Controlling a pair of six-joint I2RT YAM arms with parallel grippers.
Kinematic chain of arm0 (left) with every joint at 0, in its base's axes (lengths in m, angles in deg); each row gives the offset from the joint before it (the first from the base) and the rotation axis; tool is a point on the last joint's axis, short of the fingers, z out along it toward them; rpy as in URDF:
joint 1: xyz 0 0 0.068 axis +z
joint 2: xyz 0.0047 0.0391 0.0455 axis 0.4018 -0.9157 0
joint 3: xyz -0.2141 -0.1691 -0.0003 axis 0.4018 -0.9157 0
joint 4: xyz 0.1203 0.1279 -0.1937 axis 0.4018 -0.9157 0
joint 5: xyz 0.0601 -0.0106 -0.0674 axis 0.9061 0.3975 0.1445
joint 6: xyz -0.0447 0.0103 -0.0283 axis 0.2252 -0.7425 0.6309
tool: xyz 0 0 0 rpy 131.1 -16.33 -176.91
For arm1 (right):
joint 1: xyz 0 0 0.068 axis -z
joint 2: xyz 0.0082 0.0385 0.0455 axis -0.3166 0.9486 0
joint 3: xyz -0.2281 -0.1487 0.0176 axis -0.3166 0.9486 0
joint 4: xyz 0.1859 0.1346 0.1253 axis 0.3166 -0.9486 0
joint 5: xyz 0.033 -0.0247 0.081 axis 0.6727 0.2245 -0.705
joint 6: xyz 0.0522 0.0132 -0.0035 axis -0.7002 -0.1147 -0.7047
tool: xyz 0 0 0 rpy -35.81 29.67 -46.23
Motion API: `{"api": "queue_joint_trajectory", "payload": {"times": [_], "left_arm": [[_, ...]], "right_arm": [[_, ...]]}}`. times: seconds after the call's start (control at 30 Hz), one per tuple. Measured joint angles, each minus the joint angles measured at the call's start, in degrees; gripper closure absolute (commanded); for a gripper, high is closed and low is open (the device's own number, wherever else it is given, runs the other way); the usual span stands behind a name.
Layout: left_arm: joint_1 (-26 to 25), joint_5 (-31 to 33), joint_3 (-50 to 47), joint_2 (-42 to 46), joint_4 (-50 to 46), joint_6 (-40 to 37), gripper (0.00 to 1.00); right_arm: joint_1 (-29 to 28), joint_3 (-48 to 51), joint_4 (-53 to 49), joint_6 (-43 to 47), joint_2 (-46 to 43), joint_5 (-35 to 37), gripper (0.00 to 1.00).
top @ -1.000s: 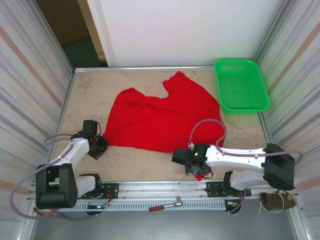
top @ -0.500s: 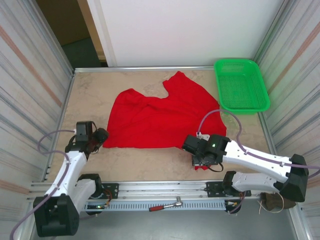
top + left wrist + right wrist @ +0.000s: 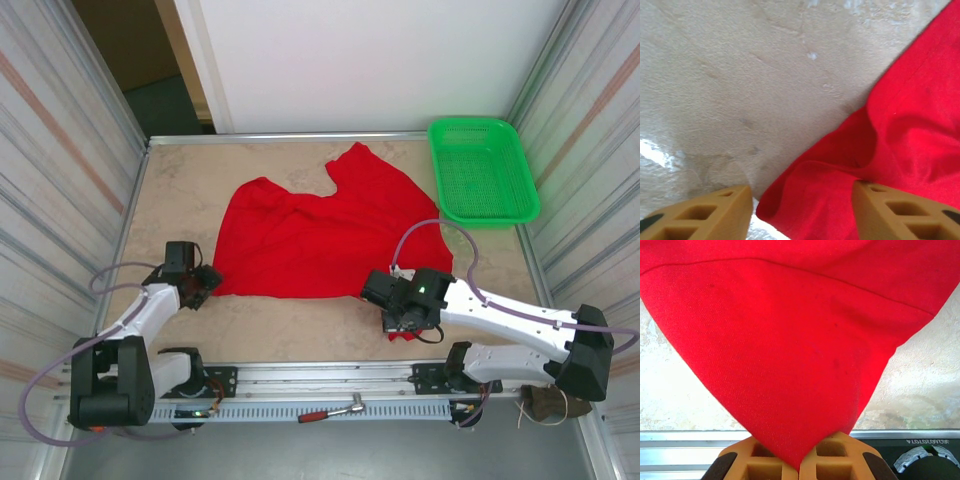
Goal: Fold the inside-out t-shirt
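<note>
The inside-out t-shirt [image 3: 320, 235] is bright red and lies spread and rumpled across the middle of the table. My left gripper [image 3: 200, 283] sits at its near left corner. In the left wrist view that gripper [image 3: 802, 200] stands open, and the folded corner of the t-shirt [image 3: 910, 125] lies between its two tan fingers [image 3: 715, 210], not pinched. My right gripper [image 3: 398, 325] is at the shirt's near right corner. In the right wrist view it [image 3: 800, 460] is shut on a pointed tip of the t-shirt [image 3: 790, 340], which fans out from the jaws.
A green mesh basket [image 3: 483, 170] stands at the back right corner. Striped curtains close in the table [image 3: 180, 190] on both sides. A rail runs along the near edge, with a red-handled tool [image 3: 335, 410] lying on it.
My left gripper has opened and come back to the shirt's left corner. My right gripper, still shut on the cloth, has moved right and a little away from the rail.
</note>
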Motion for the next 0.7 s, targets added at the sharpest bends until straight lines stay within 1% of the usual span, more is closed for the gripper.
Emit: {"api": "queue_joint_trajectory", "payload": {"times": [0.07,0.1,0.13,0.3,0.4,0.5,0.7], "left_arm": [[0.0,1.1,0.3,-1.1,-0.3,0.1,0.76],[0.2,1.6,0.6,-1.9,-0.6,-0.2,0.86],[0.2,2.4,1.1,-2.8,-1.4,-0.4,0.99],[0.1,1.7,2.8,-5.4,2.6,-1.4,1.0],[0.1,1.4,2.3,-3.5,2.8,-1.9,1.0],[0.1,1.2,1.5,3.8,-0.2,-2.8,1.0],[0.5,1.2,1.5,24.7,-9.9,-3.3,1.0]], "right_arm": [[0.0,0.0,-0.1,0.0,0.0,0.0,1.0],[0.0,0.0,-0.2,0.0,0.0,0.0,1.0],[0.0,0.0,-0.2,0.1,0.0,0.0,1.0],[0.0,-1.0,-0.9,1.5,0.0,0.0,1.0],[0.0,-2.7,-1.9,2.6,0.0,0.0,1.0],[-0.7,-5.2,-3.8,3.4,0.0,-0.2,1.0],[-6.6,-13.0,-9.6,4.1,1.9,0.0,1.0]]}}
